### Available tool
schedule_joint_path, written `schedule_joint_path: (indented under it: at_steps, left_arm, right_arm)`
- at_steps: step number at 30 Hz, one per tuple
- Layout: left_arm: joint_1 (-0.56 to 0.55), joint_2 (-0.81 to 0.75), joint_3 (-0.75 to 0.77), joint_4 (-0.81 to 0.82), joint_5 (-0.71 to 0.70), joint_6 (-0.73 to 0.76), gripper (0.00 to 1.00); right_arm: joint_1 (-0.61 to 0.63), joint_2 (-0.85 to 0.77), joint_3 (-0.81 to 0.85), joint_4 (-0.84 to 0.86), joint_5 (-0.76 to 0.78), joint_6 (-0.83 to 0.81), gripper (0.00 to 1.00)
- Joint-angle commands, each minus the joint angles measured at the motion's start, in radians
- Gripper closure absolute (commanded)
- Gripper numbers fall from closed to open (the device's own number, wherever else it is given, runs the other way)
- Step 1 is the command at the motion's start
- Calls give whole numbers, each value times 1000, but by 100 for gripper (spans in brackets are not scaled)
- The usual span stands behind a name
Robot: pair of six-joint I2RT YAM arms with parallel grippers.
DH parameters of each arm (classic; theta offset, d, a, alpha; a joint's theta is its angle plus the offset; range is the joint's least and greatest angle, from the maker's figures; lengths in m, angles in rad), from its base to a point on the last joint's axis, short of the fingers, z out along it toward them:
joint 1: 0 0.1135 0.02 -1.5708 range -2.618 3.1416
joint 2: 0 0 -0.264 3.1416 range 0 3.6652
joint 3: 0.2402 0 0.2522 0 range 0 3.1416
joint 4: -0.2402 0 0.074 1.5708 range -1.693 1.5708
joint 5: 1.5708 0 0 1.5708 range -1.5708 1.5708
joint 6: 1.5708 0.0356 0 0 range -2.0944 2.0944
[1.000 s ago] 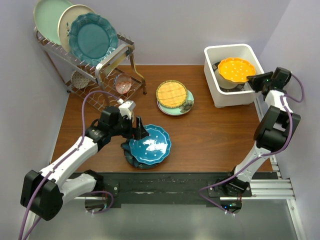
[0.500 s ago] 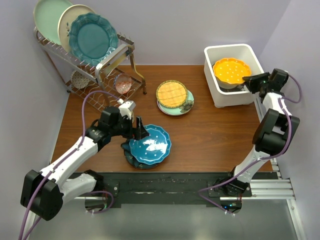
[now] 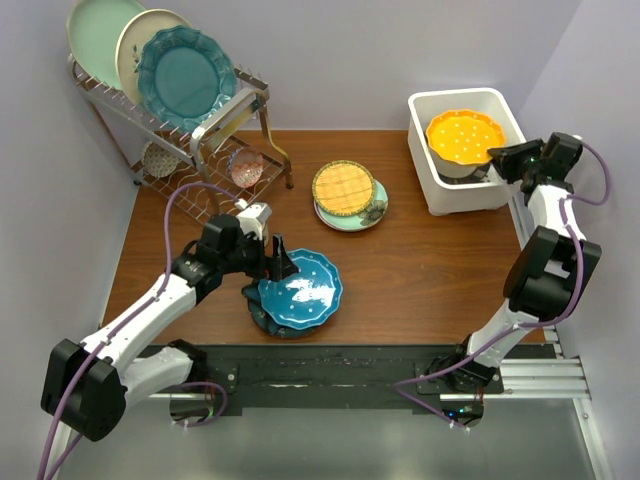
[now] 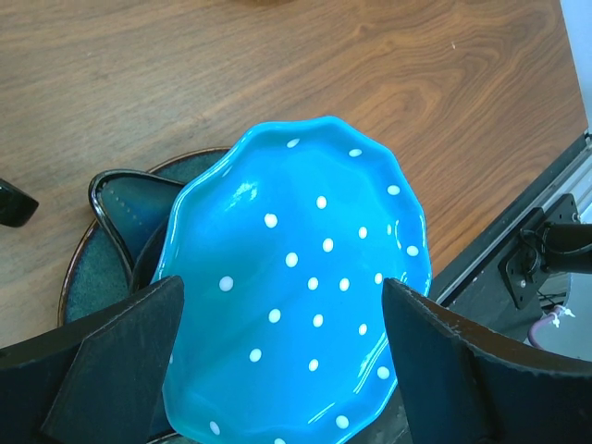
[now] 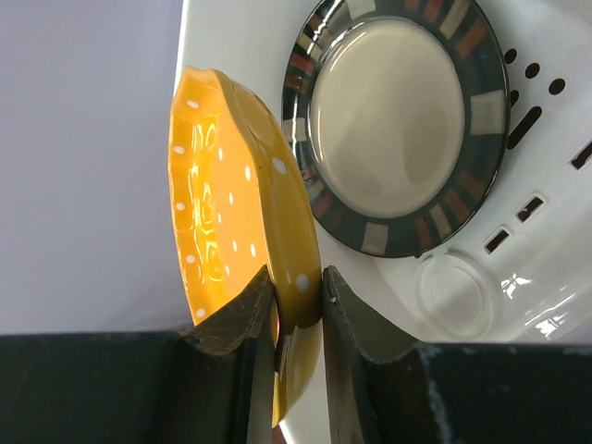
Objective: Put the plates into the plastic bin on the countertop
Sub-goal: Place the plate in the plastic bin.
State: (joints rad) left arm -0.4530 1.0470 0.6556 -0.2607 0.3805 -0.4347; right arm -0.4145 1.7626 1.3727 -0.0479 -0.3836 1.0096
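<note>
**Countertop**: one, reddish-brown wood grain.

**Plastic bin**: one, white, at the far right corner of the countertop.

**Plates, task set:** six can be counted.
- One black-rimmed cream plate lies flat on the bin's floor.
- One orange plate, scalloped with white dots, is held over the bin's interior above the black-rimmed one. Whether the two touch cannot be told.
- One blue dotted plate sits near centre-left, on top of a stack.
- One dark teal plate is at the bottom of that stack. A further dark piece lies between the two, and its kind is unclear.
- One yellow lattice plate sits at the far centre, resting on one pale green plate.

**Wire rack**: one, at the far left corner. It holds three upright plates:
- a mint plate
- a cream plate
- a teal scalloped plate

Its lower tier holds two small dishes, a patterned dish and a pinkish dish.

**Left gripper**: one. The fingers are spread wide, both above the edge of the blue dotted plate. Neither finger presses its rim.

**Right gripper**: one, at the bin's right side. The jaws are nearly together, pinching the rim of the orange plate.
</note>
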Motion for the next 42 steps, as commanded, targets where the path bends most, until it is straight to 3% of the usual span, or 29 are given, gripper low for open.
schedule_joint_path:
  at_steps: [1,18,26,42]
  left_arm:
    - [-4,1,-16,48,17,-6,8]
    - [-4,13,-25,58,12,-9,8]
    - [-4,18,-25,64,15,-10,8]
    - [-4,28,-21,66,17,-7,8]
  right_arm:
    - [19,3,106,134,-21,49,100]
    - [68,103,128,207,121,84,100]
    - [95,173,195,134,210,37,100]
    - [112,265,261,11,201,-28,100]
